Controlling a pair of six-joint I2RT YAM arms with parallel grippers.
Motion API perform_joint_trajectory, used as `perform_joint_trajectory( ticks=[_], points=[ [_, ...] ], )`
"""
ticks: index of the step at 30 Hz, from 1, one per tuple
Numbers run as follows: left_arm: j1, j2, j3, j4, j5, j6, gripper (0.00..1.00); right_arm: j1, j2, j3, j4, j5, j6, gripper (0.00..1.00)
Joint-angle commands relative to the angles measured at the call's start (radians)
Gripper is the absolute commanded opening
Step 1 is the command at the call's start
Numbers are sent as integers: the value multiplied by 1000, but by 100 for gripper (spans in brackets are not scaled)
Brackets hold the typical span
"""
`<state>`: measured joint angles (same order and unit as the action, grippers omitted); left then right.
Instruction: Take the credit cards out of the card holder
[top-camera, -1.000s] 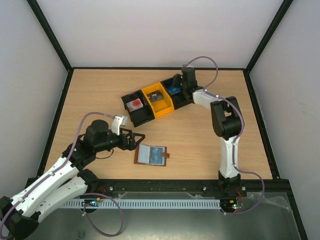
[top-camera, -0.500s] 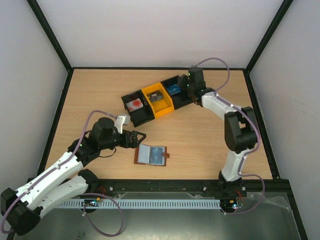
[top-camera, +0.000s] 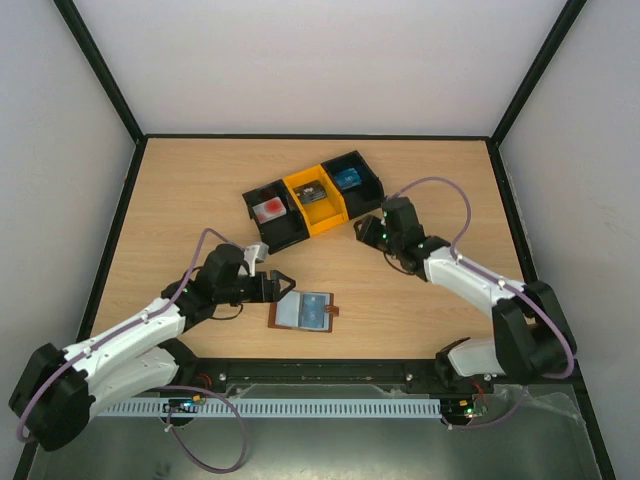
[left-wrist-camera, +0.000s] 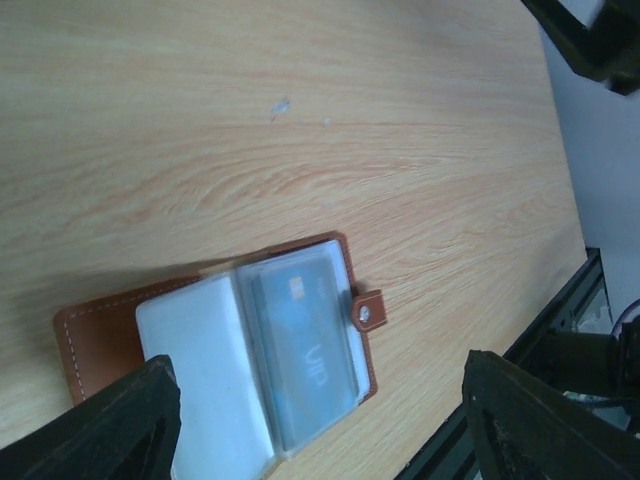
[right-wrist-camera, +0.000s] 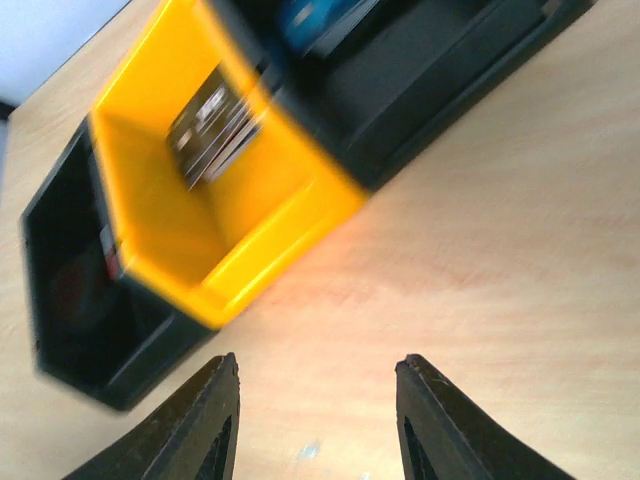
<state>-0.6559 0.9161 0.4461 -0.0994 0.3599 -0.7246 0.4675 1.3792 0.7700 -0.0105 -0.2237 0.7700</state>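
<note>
Right pincer (right-wrist-camera: 317, 365) withdrawn from three bins (top-camera: 335, 213); one card holder (top-camera: 303, 311) open.

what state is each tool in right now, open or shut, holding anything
left tool: open, holding nothing, by the card holder
right tool: open, holding nothing

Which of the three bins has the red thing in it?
The black bin at the left end of the row; the orange bin holds a dark card, the other black bin a blue card.
</note>
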Motion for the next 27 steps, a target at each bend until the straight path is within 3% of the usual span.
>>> perform_joint_trajectory(
  ticks=[1, 5, 9, 17, 27],
  points=[
    [2, 58, -53, 124, 41, -58, 74, 100, -105, -112, 27, -14, 104, 44],
    [2, 85, -96, 189, 57, -88, 59, 226, -153, -234, 142, -20, 160, 46],
    [1, 92, -137, 255, 66, -122, 52, 333, -149, -302, 216, -5, 221, 46],
    [-2, 157, -180, 263, 9, -161, 41, 516, -92, -342, 343, 19, 288, 45],
    [-17, 259, -198, 314, 50, -195, 30, 659, 63, -294, 406, 30, 316, 44]
  ],
)
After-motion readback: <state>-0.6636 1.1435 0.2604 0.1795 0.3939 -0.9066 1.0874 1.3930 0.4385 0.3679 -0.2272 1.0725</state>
